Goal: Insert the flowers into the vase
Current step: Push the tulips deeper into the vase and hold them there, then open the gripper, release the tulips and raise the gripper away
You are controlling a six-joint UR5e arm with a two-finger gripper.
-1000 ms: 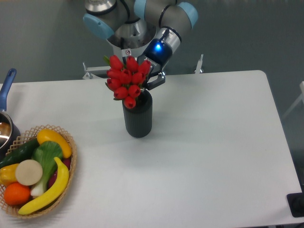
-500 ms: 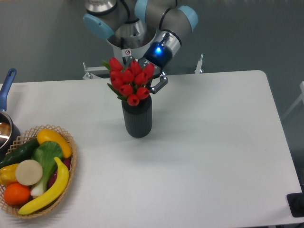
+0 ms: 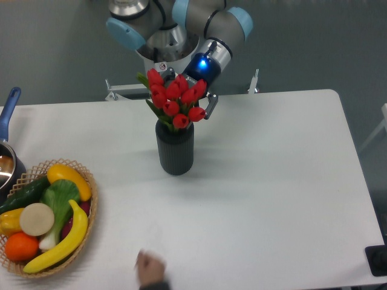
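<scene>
Table (image 3: pixel 272 181), vase (image 3: pixel 175 151), flowers (image 3: pixel 175 99) inside.

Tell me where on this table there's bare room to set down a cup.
The widest bare stretch is the table right of the vase, out to the right edge. The front strip between the basket and that edge is mostly free, apart from something blurry at the front edge. The left is crowded by basket and pot.

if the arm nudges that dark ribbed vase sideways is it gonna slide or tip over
The vase is taller than it is wide, so a push near its mouth would probably tip it, not slide it. The flowers bunch above the rim and lean right, likely adding top weight. The table looks smooth, so a low nudge might slide it.
</scene>
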